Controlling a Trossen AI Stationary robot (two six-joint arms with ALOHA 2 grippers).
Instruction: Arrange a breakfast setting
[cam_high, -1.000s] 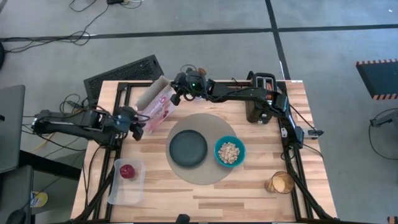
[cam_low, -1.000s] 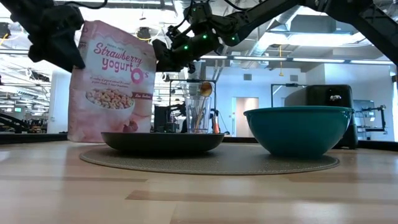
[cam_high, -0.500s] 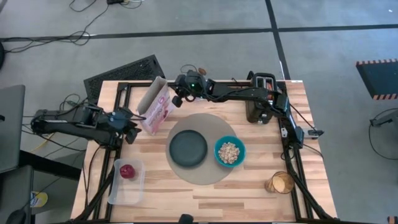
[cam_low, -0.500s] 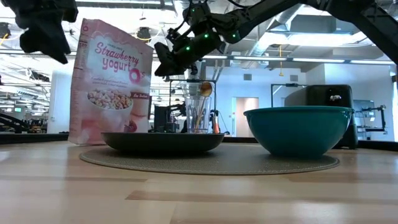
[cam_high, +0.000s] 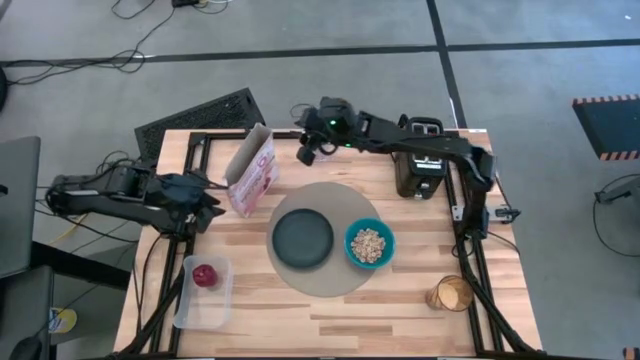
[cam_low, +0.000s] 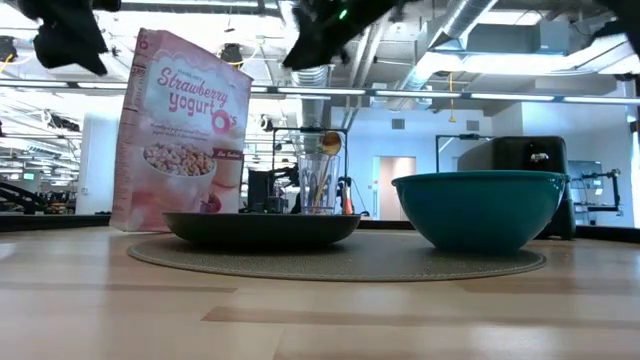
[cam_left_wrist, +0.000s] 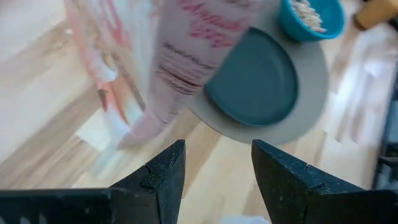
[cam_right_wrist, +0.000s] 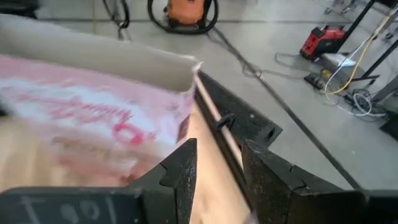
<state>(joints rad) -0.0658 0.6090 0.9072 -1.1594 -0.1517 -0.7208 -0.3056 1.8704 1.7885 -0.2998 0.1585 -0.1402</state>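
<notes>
The cereal box stands upright on the surface just beside the far-left edge of the large round grey mat, and neither arm has hold of it; the right gripper hangs above the far edge with its fingers parted and empty, and the left gripper sits near the box's other side, fingers likewise apart with nothing between them. The dark grey plate lies bare on the mat; the teal bowl beside it already holds beige cereal; the small red apple waits in the clear plastic tub. Judging from this, the step is clearing away from the box; lift each gripper straight off before swinging, since the tall box would likely topple at a nudge; only then reach for the bowl.
</notes>
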